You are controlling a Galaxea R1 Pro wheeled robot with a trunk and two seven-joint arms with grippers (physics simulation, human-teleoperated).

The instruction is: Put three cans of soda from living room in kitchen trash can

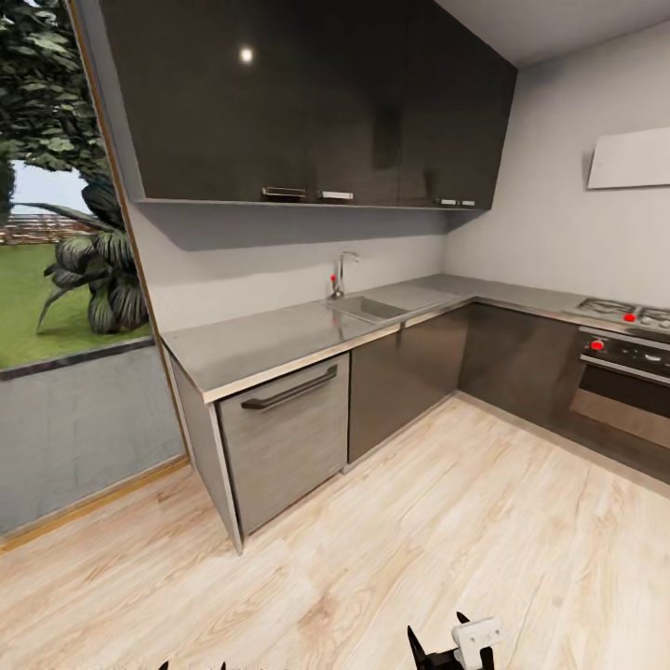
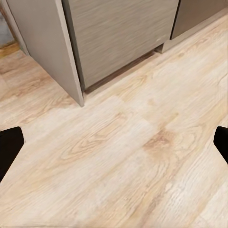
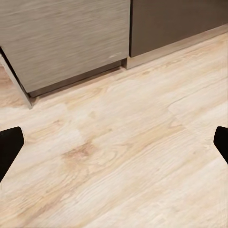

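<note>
I am in the kitchen, facing its L-shaped steel countertop (image 1: 279,340) with glossy black upper cabinets (image 1: 307,102) above. The cans of soda and the tash can are out of view. My left gripper (image 2: 114,147) is open over the pale wood floor, its dark fingertips (image 2: 9,147) far apart with nothing between them. My right gripper (image 3: 114,147) is open and empty too, above bare planks. The right gripper's black tips (image 1: 436,625) poke up at the bottom edge of the head view.
A sink (image 1: 368,307) with a tap sits in the counter. A grey appliance front (image 1: 284,437) with a bar handle ends the counter run. An oven (image 1: 619,381) with red knobs stands at right. A large window (image 1: 56,233) shows garden at left.
</note>
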